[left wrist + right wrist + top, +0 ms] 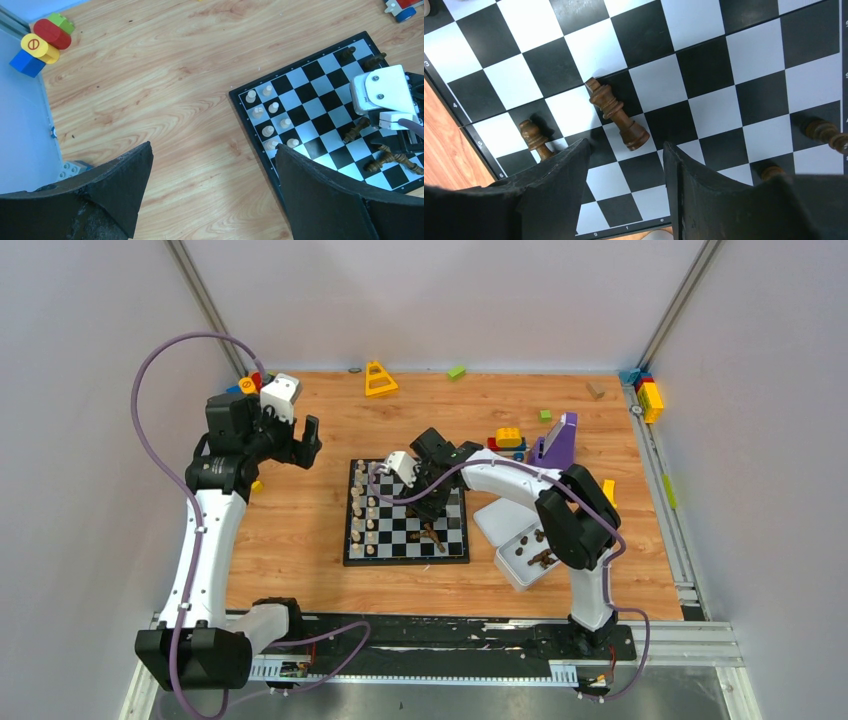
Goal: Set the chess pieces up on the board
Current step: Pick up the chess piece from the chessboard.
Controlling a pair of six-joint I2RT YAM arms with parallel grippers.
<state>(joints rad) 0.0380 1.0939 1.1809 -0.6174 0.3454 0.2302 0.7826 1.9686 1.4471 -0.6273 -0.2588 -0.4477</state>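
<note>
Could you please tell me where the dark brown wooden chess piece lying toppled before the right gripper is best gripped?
Take the toppled dark brown wooden chess piece at its slim waist, from straight above, with the right gripper turned so it straddles the shaft: the piece lies flat and diagonal, its base flaring wider.

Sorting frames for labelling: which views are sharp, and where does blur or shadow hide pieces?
Top external: evenly lit, but the pieces are tiny and soft. Left wrist: board sharp, no glare. Right wrist: fallen dark piece crisp with soft shadow; fingers dark, featureless.
</note>
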